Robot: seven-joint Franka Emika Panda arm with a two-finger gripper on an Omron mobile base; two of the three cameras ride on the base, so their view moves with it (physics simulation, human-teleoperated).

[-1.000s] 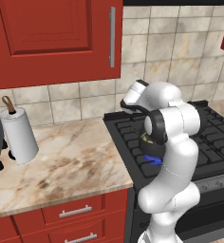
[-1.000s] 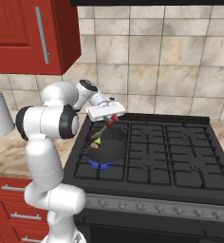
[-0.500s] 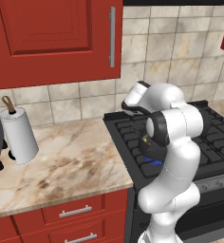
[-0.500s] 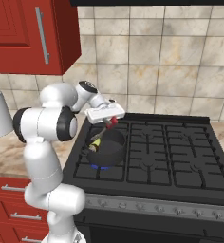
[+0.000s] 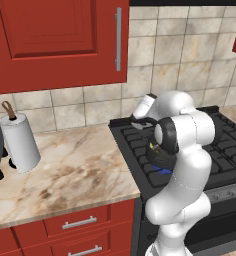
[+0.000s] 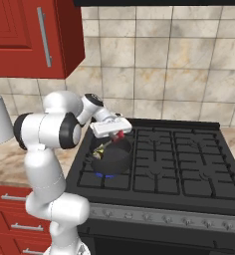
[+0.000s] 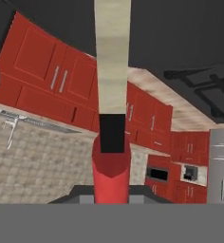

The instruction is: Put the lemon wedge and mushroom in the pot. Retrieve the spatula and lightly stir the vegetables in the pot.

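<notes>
The end effector point(image 6: 120, 134), clamped on the spatula point(image 7: 111, 175), is moving lower over the pot point(image 6: 111, 158), its red handle poking out.

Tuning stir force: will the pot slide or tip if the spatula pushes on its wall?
The pot looks short and wide, so tipping seems unlikely. It sits on ridged stove grates, which probably resist sliding. The spatula, held in the gripper, looks slim and rigid; a light push should transfer little force.
</notes>
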